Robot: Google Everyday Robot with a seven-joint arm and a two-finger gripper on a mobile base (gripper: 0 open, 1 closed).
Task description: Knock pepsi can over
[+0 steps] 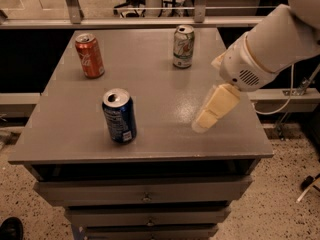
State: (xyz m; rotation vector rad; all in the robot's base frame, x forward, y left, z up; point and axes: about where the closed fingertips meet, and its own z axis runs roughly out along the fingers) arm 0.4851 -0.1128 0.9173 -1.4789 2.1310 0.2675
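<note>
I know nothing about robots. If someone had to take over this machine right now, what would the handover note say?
Gripper: above the table, on its right side, apart from all cans.
Pepsi can: upright, front left of the table, left of the gripper.
Red can and white-green can: upright at the back.
Done: nothing knocked over.
Left: bring the gripper to the pepsi can and tip it.

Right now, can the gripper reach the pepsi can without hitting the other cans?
Probably yes. The gripper hangs over the grey tabletop, to the right of the pepsi can, with only bare surface between them. The orange-red cola can and the white and green can stand farther back, off that line.
</note>
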